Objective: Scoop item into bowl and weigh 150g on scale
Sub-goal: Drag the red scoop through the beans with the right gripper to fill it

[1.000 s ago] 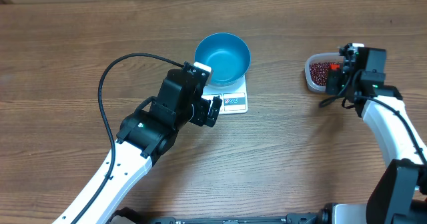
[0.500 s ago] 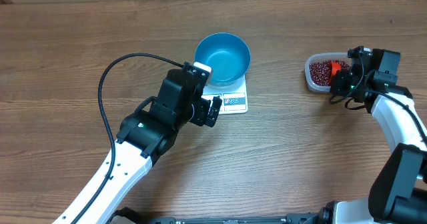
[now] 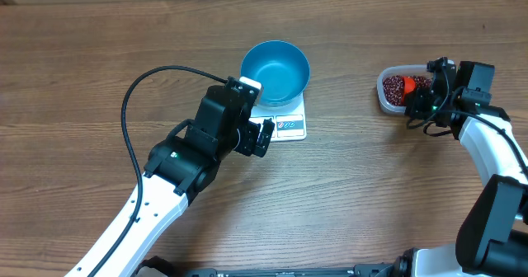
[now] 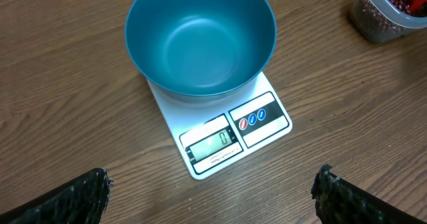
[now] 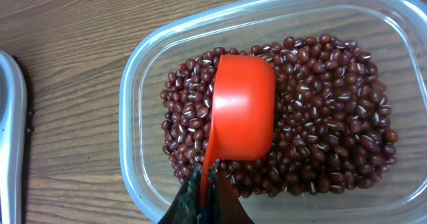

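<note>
The empty blue bowl (image 3: 275,72) (image 4: 201,37) stands on the white scale (image 3: 290,127) (image 4: 230,141), whose display faces my left gripper (image 4: 212,192). That gripper hovers open just in front of the scale with nothing between its fingers. At the right, dark red-brown beans (image 3: 398,86) (image 5: 320,131) fill a clear plastic tub (image 3: 384,92) (image 5: 133,104). My right gripper (image 3: 422,102) (image 5: 207,184) is shut on the handle of a red-orange scoop (image 5: 243,107), whose cup lies on its side on the beans.
Wooden tabletop all round. A black cable (image 3: 136,96) loops from the left arm. A grey rounded edge (image 5: 12,137) shows at the left of the right wrist view.
The right gripper has turned and come down a little with the scoop, which is still over the beans in the tub. The left arm has not moved.
</note>
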Tool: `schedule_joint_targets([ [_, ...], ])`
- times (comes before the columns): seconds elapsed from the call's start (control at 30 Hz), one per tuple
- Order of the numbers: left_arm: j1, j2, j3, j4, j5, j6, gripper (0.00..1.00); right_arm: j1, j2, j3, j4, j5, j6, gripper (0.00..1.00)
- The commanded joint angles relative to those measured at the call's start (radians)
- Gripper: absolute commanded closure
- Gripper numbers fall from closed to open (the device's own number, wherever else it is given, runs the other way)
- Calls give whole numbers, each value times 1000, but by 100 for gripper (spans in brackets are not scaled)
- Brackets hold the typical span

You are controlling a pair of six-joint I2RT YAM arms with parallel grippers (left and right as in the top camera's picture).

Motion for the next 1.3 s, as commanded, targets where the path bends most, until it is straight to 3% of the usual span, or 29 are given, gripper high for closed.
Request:
schedule_joint_targets([
  [0.0, 0, 4, -1, 3, 12, 12, 0, 2, 10, 16, 0, -69, 3, 96],
  [0.37, 0, 4, -1, 3, 12, 12, 0, -39, 15, 16, 4, -137, 28, 96],
  [0.93, 0, 4, -1, 3, 12, 12, 1, -140, 124, 16, 23, -456, 33, 96],
  [1.27, 0, 4, -1, 3, 12, 12, 0, -194, 124, 16, 23, -513, 61, 96],
])
